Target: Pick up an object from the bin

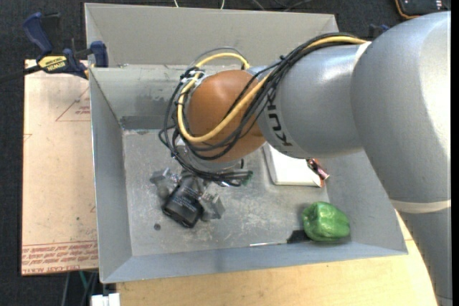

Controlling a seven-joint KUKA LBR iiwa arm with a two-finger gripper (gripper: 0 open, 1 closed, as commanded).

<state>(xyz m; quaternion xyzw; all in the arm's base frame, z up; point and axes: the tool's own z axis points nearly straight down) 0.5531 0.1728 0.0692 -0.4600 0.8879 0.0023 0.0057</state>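
Along the left of the grey bin [107, 154] the floor is bare, and the first thing met is a short, dark, drum-like object [181, 210] lying left of the floor's middle, towards the near wall. This is the thing the gripper [188, 191] stands over. The gripper hangs under the wrist's orange cover [219, 111], and the dark object lies just below and slightly to the left of it, so close that the two overlap in the camera view. Whether they touch cannot be told. Nor can it be told whether the gripper is released or clenched, because the wrist and its cables hide most of it. The dark object's long axis appears to run on a slant from lower left to upper right, with one blunt end pointing at the bin's near left corner and the other tucked under the gripper. On that reading, the coming move depends on a short drop with the closing line set across that slant, not along it. Further right, well apart from the gripper, a flat white card-like piece [290, 170] lies beside the arm, its far edge hidden by it. Rightmost, near the front wall, sits a rounded green lump [326, 221], with a dark flat piece against its left side and farthest from the gripper.
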